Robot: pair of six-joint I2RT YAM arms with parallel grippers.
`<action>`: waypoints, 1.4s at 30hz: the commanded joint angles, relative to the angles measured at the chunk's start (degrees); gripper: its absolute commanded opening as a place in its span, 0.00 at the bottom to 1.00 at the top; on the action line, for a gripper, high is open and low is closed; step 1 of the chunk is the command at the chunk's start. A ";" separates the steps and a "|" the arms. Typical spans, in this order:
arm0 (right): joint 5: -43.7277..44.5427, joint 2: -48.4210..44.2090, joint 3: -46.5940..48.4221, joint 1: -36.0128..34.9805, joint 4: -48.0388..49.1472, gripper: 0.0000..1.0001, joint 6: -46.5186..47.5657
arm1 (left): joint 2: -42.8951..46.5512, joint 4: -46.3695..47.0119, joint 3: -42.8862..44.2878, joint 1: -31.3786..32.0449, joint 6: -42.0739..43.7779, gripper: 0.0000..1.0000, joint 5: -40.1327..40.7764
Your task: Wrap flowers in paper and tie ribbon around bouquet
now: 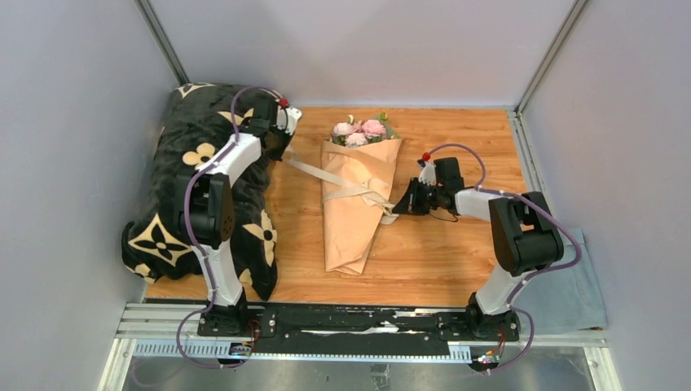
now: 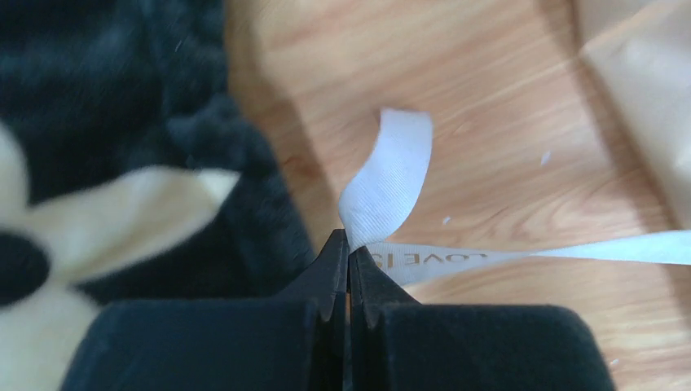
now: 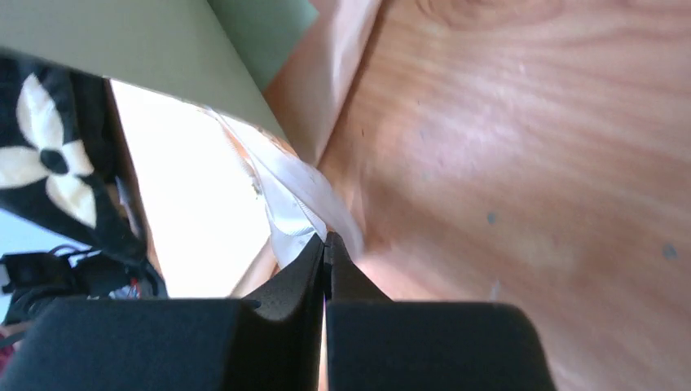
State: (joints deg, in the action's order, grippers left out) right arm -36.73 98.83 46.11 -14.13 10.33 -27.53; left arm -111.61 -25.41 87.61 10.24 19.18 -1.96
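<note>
From above: one bouquet [image 1: 356, 213] lies at the middle of the wooden table [image 1: 464, 244], its wide mouth toward the top of the frame and its point toward the bottom; one sheet of paper [image 1: 349, 236] forms the cone, smooth peach-tan with soft creases; at least three pale pink, ruffled flowers [image 1: 358, 130] with green leaves show at the mouth; one ribbon [image 1: 314, 169], a flat cream strip, crosses the cone's middle and runs out to both sides. Two arms are in view. The left gripper [image 1: 283, 155], at centre left, pinches the ribbon's left end; the right gripper [image 1: 398, 207], just right of the cone, pinches the other end. One plush black blanket [image 1: 195, 163] with cream flower shapes fills the left side; one grey-blue cloth [image 1: 574, 293] lies at lower right.

Left wrist view: the left gripper [image 2: 347, 244] has its two black fingers pressed together on the ribbon [image 2: 393, 171]; the strip is finely ribbed weave, curling up in one loop above the tips, with a printed length running right across the wood grain; the fuzzy blanket [image 2: 122, 106] fills the left; the paper [image 2: 644, 90] shows at upper right.

Right wrist view: the right gripper [image 3: 326, 244] is likewise clamped tight on one crumpled fold of ribbon [image 3: 289, 213]; the paper's matte olive face [image 3: 163, 49] spans the upper left, a peach fold beside it; glossy wood fills the right.
</note>
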 commanded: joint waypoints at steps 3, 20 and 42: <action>-11.85 -6.08 3.05 9.05 -21.64 0.00 10.38 | 6.87 -0.78 -7.28 -2.89 6.40 0.00 7.64; 3.72 -17.34 29.39 10.57 -64.25 0.00 23.62 | 9.87 -1.26 -12.62 -4.15 11.18 0.00 14.05; 37.97 -11.08 24.84 24.52 -50.81 0.00 23.07 | 15.66 6.70 -22.53 -9.53 24.24 0.00 28.92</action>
State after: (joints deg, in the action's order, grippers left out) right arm -2.55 85.10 69.32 9.56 -40.47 -6.20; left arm -97.06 -19.29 65.60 4.21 39.88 17.76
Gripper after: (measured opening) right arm 0.006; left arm 0.007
